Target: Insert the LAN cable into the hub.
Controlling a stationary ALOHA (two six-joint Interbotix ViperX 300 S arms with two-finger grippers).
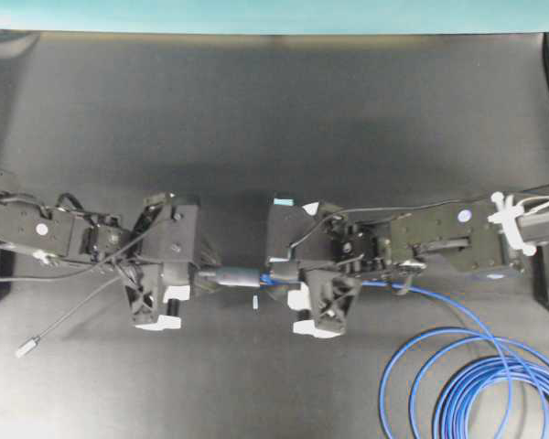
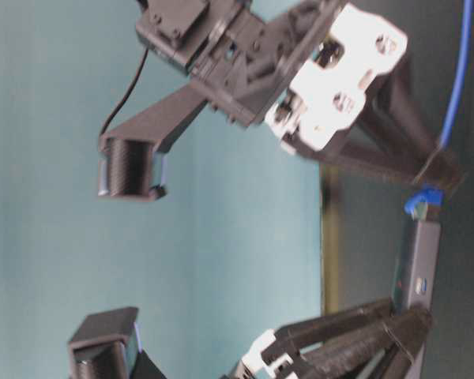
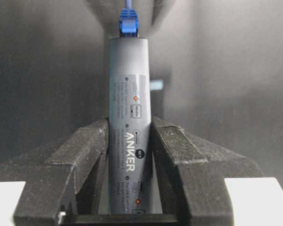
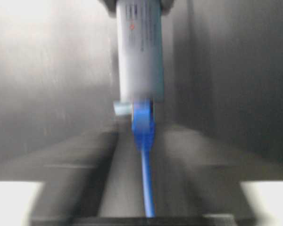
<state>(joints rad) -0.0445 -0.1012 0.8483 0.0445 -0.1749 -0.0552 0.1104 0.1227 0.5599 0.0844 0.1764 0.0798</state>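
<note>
Starting at the far left of the overhead view: lying loose on the dark counter point(image 1: 256, 110), the hub's thin grey cord point(image 1: 73, 315) with its small silver plug point(image 1: 27, 347), not involved in the work.

Next, gripping with the left hand point(image 3: 129, 129): clamped on the Anker hub point(image 3: 128, 84), one finger against each long side, near the end closest to that wrist. Holding the grey bar clear of the counter and pointing its free end toward the other arm.

At that free end, meeting the hub's end face squarely: the LAN cable's plug point(image 3: 128, 26) with its blue boot. Only a short clear part of the plug showing outside the port, so probably seated; impossible to confirm a latch click from these views.

Further right, the right hand point(image 4: 144, 134): fingers spread apart either side of the blue line, gripping nothing. Blurred in its own wrist view, yet wide enough to read as parted, with the cable running free down the middle.

Trailing off to the lower right, in loops on the counter: the remainder of the LAN cable point(image 1: 457, 366).

Judged as the closing step, insertion made and the letting-go in hand. Calls next for drawing the right hand straight back along the cable's line without snagging the boot or tugging the loops, then lowering the hub gently and unclamping the left hand.
</note>
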